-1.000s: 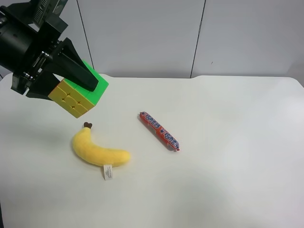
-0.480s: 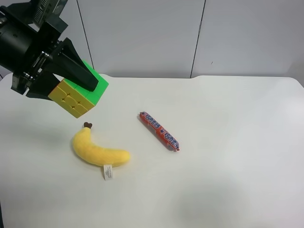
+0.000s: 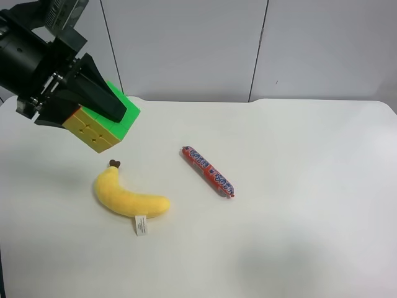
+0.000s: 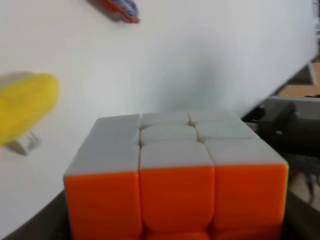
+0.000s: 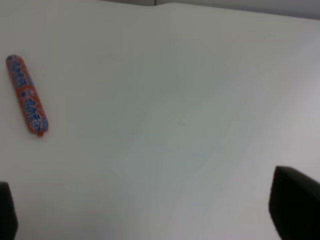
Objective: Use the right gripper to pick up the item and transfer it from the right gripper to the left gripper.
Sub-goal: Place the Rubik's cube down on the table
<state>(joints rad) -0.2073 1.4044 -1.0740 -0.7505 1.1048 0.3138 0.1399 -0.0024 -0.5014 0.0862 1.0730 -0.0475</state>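
Note:
The puzzle cube (image 3: pixel 99 132) shows yellow and green faces and hangs above the table's far left. The left gripper (image 3: pixel 102 113), on the all-black arm at the exterior high view's left, is shut on it. In the left wrist view the cube (image 4: pixel 175 175) fills the frame with orange and white faces. The right gripper (image 5: pixel 150 210) is open and empty; only its two dark fingertips (image 5: pixel 295 202) show, above bare table. The right arm is out of the exterior high view.
A yellow plush banana (image 3: pixel 127 198) lies on the white table (image 3: pixel 298 186) below the held cube; it also shows in the left wrist view (image 4: pixel 25 107). A red candy stick (image 3: pixel 208 171) lies mid-table, seen in the right wrist view (image 5: pixel 27 97) too.
The left gripper and the cube have barely moved. Banana and candy stick have not moved.

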